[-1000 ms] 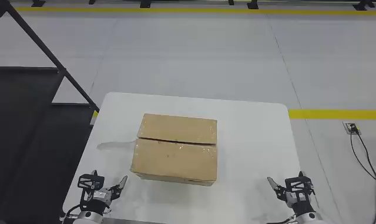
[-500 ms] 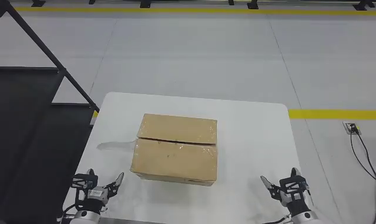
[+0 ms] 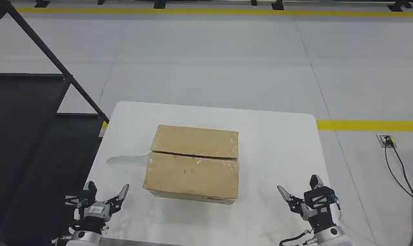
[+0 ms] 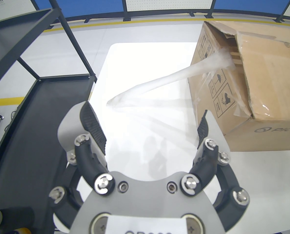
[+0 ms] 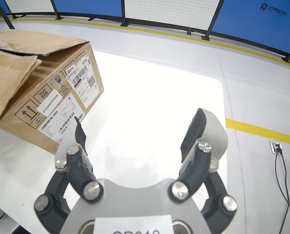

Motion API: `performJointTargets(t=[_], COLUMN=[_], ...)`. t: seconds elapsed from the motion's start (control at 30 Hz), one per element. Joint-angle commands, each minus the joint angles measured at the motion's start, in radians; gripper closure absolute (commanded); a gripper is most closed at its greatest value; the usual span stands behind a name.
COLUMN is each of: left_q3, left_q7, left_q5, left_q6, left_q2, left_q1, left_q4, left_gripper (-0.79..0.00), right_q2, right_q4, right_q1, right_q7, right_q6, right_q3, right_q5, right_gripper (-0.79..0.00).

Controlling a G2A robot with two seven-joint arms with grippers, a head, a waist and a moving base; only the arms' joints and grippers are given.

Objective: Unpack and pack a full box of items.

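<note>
A brown cardboard box (image 3: 193, 163) lies in the middle of the white table (image 3: 277, 149), its top flaps closed with a seam across them. In the left wrist view the box (image 4: 262, 74) has a strip of clear tape (image 4: 164, 83) trailing from its end onto the table. In the right wrist view the box (image 5: 37, 79) shows its labelled end. My left gripper (image 3: 97, 197) (image 4: 145, 120) hangs open near the table's front left corner, apart from the box. My right gripper (image 3: 299, 189) (image 5: 137, 127) stands open near the front right, also holding nothing.
A dark metal shelf rack (image 3: 32, 117) (image 4: 25, 49) stands just left of the table. Bare table surface lies on both sides of the box. A yellow floor line (image 3: 364, 125) and a floor socket with a cable (image 3: 386, 141) are to the right.
Both grippers have shifted a little towards the left at the table's front edge; the right one has also risen slightly towards the box. The box has not moved.
</note>
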Motion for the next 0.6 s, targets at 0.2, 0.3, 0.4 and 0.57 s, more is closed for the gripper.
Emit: performJointTargets(t=[0.2, 0.3, 0.4, 0.57], left_q3=[0.018, 0.021, 0.017, 0.009], left_q7=[-0.016, -0.033, -0.046, -0.098], left_q5=[-0.063, -0.122, -0.167, -0.283], left_q6=[0.000, 0.007, 0.010, -0.023], left_q2=[-0.005, -0.010, -0.012, -0.016], left_q1=[-0.025, -0.058, -0.083, -0.119], left_q4=[0.011, 0.017, 0.011, 0.004], left_gripper=[-0.785, -0.785, -0.785, -0.785], right_q2=[-0.002, -0.006, -0.007, -0.009], right_q4=[0.007, 0.013, 0.031, 0.068], right_q1=[0.032, 0.069, 0.108, 0.184], right_q7=[0.020, 0.019, 0.057, 0.143], right_q6=[-0.039, -0.097, -0.159, -0.262], right_q3=[-0.033, -0.053, -0.055, -0.071], right_q5=[0.015, 0.111, 0.207, 0.391], right_gripper=[-0.785, -0.785, -0.785, -0.785])
